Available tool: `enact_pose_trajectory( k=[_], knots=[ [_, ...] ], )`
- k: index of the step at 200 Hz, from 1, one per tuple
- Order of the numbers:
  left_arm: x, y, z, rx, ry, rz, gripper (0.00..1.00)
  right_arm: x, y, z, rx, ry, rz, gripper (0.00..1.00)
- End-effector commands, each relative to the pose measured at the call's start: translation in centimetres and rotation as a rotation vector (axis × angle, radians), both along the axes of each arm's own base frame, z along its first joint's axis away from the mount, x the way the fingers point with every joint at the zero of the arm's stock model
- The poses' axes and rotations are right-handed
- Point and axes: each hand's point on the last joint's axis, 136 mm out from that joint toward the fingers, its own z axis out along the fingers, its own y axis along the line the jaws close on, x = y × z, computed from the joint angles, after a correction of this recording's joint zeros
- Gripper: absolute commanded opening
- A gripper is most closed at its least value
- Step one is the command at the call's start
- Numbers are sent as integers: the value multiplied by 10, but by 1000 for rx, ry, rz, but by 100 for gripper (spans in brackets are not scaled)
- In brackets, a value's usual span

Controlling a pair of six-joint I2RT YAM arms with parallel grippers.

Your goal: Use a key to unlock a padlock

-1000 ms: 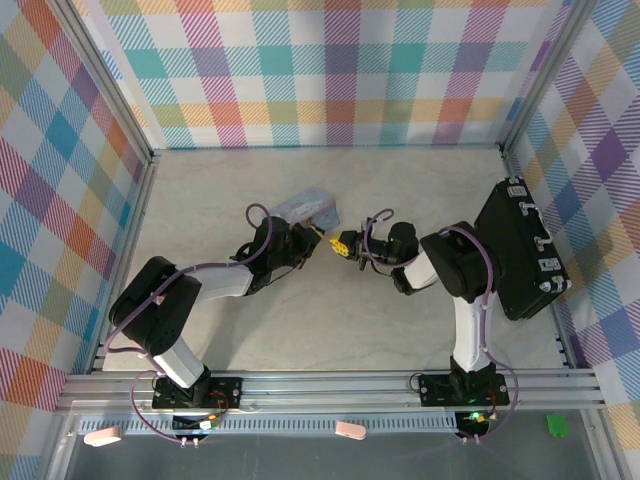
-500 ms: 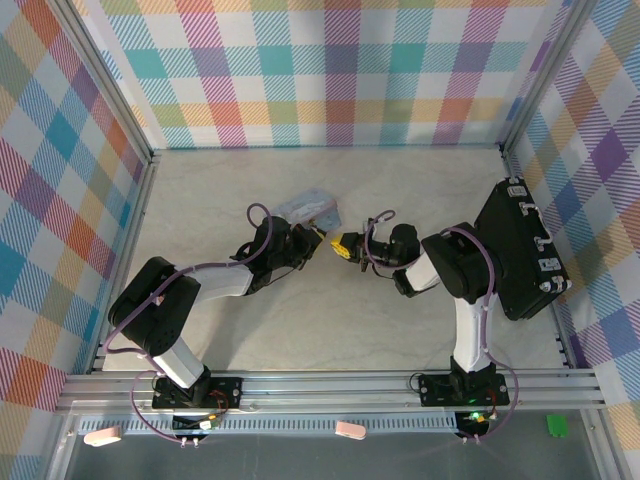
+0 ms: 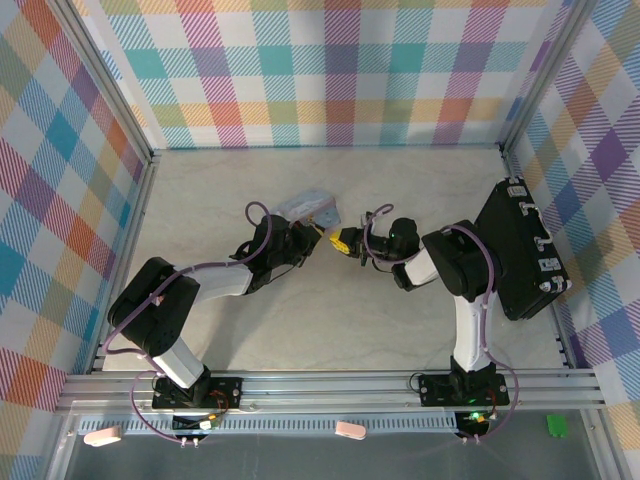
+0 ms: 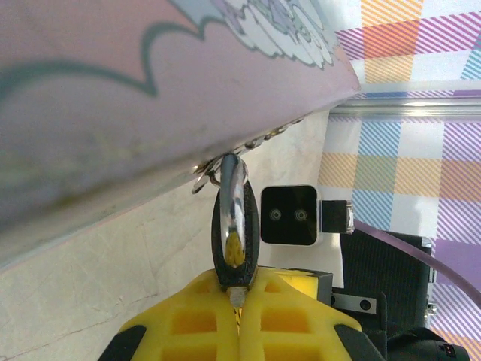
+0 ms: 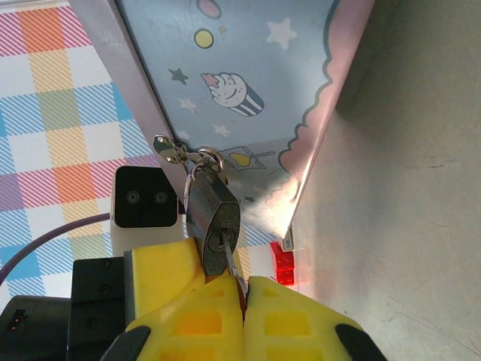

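The right gripper (image 3: 343, 241) has turned slightly, keeping its gap to the left gripper (image 3: 318, 232); at left centre of the table (image 3: 230, 190), the left gripper's yellow fingers are clenched on the padlock (image 5: 213, 214), whose shackle hooks through the latch (image 5: 170, 147) of the cartoon-print tin (image 5: 255, 90); the key (image 5: 234, 269) has its tip in the padlock's keyhole; the right gripper is clamped on the key's other end; a black case (image 3: 520, 250) lies far right.
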Motion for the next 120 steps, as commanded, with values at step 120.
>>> enact_pose_trajectory(
  k=[120],
  knots=[
    [-32,-42,27,-59,-61,-245,11,-21,14,18,20,-108,68,0]
  ],
)
